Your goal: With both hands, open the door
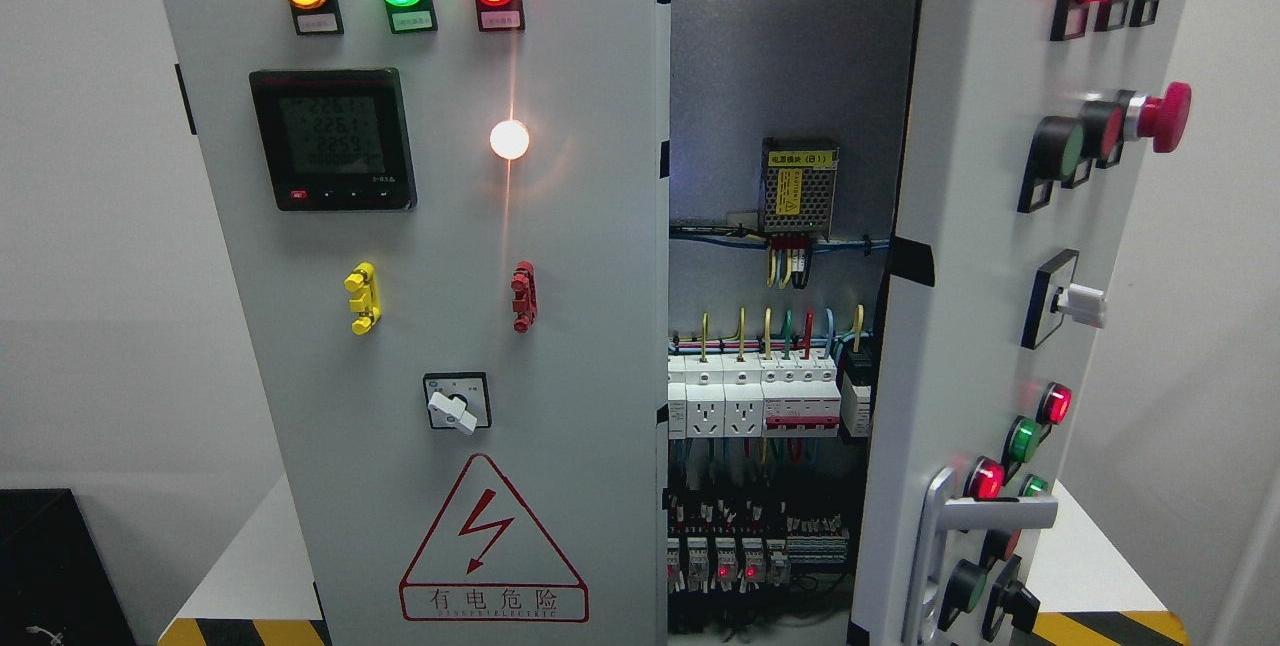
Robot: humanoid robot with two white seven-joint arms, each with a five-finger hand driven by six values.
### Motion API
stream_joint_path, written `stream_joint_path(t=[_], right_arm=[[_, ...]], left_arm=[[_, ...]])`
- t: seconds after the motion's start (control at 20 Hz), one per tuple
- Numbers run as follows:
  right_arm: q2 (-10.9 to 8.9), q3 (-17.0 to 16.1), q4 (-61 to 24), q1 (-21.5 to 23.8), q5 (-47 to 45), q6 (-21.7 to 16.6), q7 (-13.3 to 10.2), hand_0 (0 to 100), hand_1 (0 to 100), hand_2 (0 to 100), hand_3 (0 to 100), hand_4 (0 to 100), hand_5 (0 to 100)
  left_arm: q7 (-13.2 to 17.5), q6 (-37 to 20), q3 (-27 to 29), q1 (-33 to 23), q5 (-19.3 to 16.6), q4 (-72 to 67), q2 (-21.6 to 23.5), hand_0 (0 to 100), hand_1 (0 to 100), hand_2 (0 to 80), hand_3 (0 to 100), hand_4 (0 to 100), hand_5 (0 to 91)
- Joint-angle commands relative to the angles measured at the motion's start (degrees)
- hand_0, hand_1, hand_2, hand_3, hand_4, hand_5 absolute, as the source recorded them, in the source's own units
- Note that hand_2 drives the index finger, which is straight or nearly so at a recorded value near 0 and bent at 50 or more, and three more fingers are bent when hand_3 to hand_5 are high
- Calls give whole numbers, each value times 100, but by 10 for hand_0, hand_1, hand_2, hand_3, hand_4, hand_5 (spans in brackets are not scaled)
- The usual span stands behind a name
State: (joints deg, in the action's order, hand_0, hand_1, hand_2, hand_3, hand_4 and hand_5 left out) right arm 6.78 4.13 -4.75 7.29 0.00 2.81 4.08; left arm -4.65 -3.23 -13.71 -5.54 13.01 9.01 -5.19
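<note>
A grey electrical cabinet fills the head view. Its left door [420, 326] stands shut, with three lit lamps, a black meter [333, 139], a rotary switch [457, 403] and a red lightning warning triangle [492, 546]. The right door [1000, 276] is swung partly open toward me, seen at an angle, with a silver handle [940, 546] low on it and several buttons and lamps. Between the doors the cabinet's inside [780, 326] shows breakers, sockets, coloured wires and a power supply. Neither hand nor arm shows in the picture.
The cabinet stands on a white surface [250, 566] with black-and-yellow hazard tape [240, 632] along the front edge. A black box [45, 566] sits at the lower left. A red mushroom stop button [1165, 116] juts out from the open door. Pale walls lie on both sides.
</note>
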Motion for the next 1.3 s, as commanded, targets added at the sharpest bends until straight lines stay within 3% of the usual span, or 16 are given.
stream_joint_path(t=[0.0,1.05,1.25], right_arm=[[-1,0,0,0,-123,0,5,191,0,0,0,0,0],[-1,0,0,0,-132,0,5,191,0,0,0,0,0],[-1,0,0,0,-132,0,5,191,0,0,0,0,0]], left_arm=[[0,-2,0,0,0,-5,0,0,0,0,0,0,0],[0,-11,-9,-44,9,162,27,0,0,0,0,0,0],[0,-11,-9,-534,0,1196,184,0,0,0,0,0,0]])
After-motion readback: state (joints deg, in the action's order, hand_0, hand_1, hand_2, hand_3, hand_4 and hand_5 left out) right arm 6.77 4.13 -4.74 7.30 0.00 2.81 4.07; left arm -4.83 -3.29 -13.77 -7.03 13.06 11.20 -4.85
